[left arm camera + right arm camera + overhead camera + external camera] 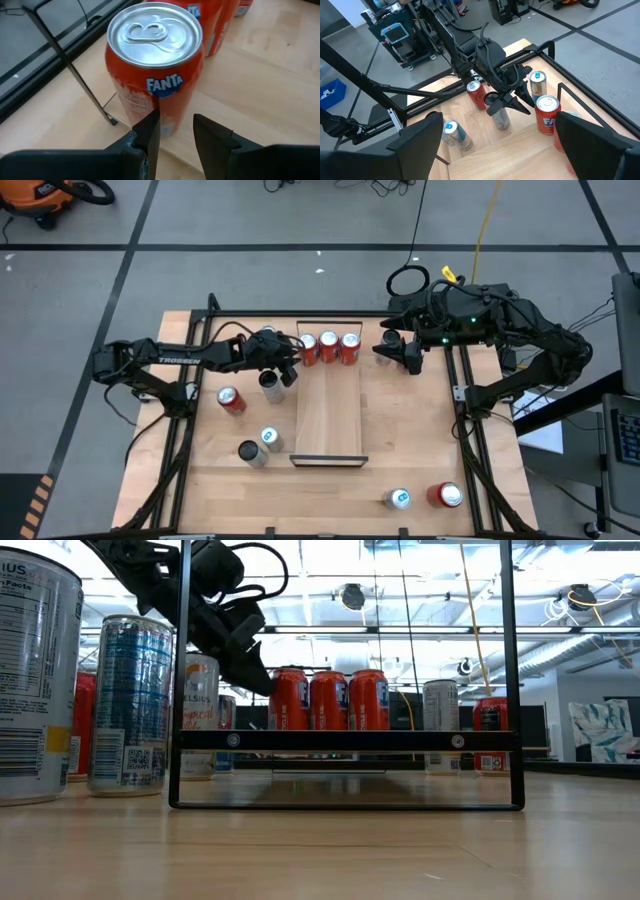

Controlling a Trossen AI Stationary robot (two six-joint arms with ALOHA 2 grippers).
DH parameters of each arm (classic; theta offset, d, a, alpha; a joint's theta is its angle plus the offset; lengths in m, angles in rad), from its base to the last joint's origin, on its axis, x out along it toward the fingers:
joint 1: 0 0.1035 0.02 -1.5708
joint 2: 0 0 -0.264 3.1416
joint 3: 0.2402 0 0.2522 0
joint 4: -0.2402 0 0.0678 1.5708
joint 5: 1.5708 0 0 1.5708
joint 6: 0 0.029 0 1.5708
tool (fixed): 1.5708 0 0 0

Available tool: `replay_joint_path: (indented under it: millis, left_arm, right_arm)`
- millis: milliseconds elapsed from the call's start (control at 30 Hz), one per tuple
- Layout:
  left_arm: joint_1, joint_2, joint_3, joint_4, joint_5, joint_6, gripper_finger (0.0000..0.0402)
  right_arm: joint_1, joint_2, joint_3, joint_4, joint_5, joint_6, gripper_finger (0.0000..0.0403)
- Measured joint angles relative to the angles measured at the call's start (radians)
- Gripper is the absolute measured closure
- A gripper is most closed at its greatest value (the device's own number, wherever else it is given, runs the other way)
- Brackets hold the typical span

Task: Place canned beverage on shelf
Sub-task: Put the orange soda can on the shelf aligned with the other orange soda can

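Fanta can (155, 70) upright on shelf (328, 415), just beyond left gripper's (176, 131) empty, slightly parted fingers (150, 132)

We see three cans (329, 347) in a row on the shelf (328, 415), just right of the left gripper (291, 370). Another can (271, 386) stands just beside that gripper, off the shelf.

An upright orange aluminium Fanta can (155, 65) stands on the pale wooden board (260, 85). The left gripper (176, 131) sits just before it, its dark fingers (150, 132) slightly parted and empty.
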Motion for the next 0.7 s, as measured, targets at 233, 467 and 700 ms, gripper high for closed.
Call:
replay_joint_path:
  millis: [233,467,700]
  left_arm:
    - [0.0,0.0,0.0,0.0,-0.023,0.001,0.0284]
    - [0.001,0.0,0.0,0.027,-0.088,0.001,0.0284]
    - [0.001,0.0,0.0,0.049,-0.117,0.002,0.0284]
  right_arm:
    - [0.0,0.0,0.0,0.0,0.0,-0.001,0.0041]
    - [0.0,0.0,0.0,0.0,0.0,-0.002,0.0041]
    - [0.0,0.0,0.0,0.0,0.0,0.0,0.0041]
